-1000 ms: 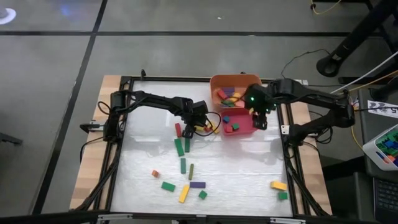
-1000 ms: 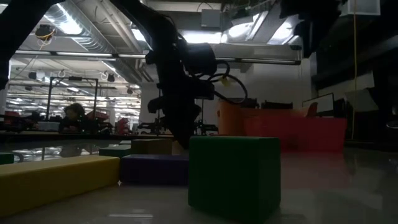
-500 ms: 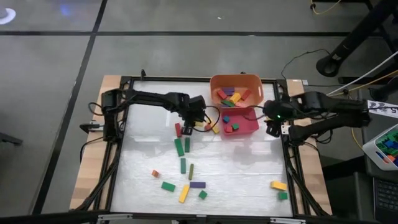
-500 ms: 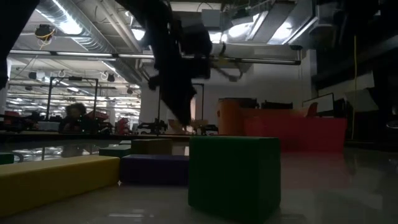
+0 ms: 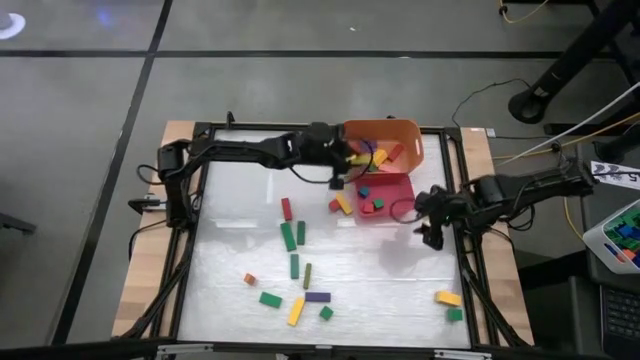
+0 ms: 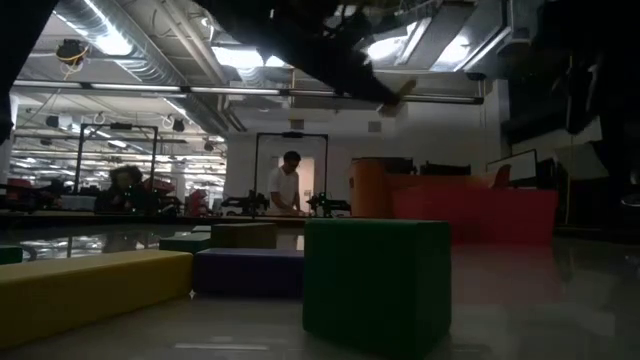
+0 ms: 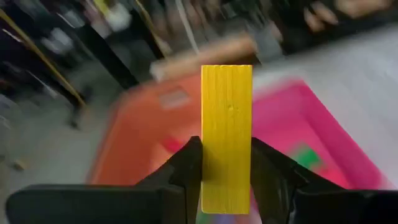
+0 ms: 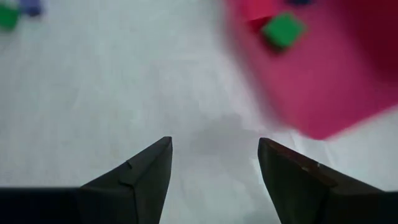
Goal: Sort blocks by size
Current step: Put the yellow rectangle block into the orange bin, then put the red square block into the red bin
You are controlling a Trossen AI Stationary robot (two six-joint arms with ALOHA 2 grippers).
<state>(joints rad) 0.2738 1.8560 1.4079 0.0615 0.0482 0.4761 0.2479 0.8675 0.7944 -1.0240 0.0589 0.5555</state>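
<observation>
My left gripper is at the left rim of the orange bin and is shut on a yellow bar. The bar is lifted over the bin and the pink tray. My right gripper is open and empty, well above the table, right of the tray and nearer the near edge. Loose blocks lie on the table: a red bar, green bars, a purple bar, a yellow bar and a green cube. Several blocks lie in the bin and the tray. My left gripper pinches the yellow bar's two long sides between its two fingers, at the bar's near end. The bar runs along the fingers and sticks out well past their tips. It is lifted clear, over the bin and the tray.
A yellow bar and a red cube lie just left of the tray. A yellow block and a green cube lie at the near right corner. In the low view a green cube stands close. People stand in the room behind.
My left gripper has risen from beside the red bar and gone toward the table's far right, up to the orange bin. My right gripper has left the pink tray, going toward the right edge and then the near edge.
</observation>
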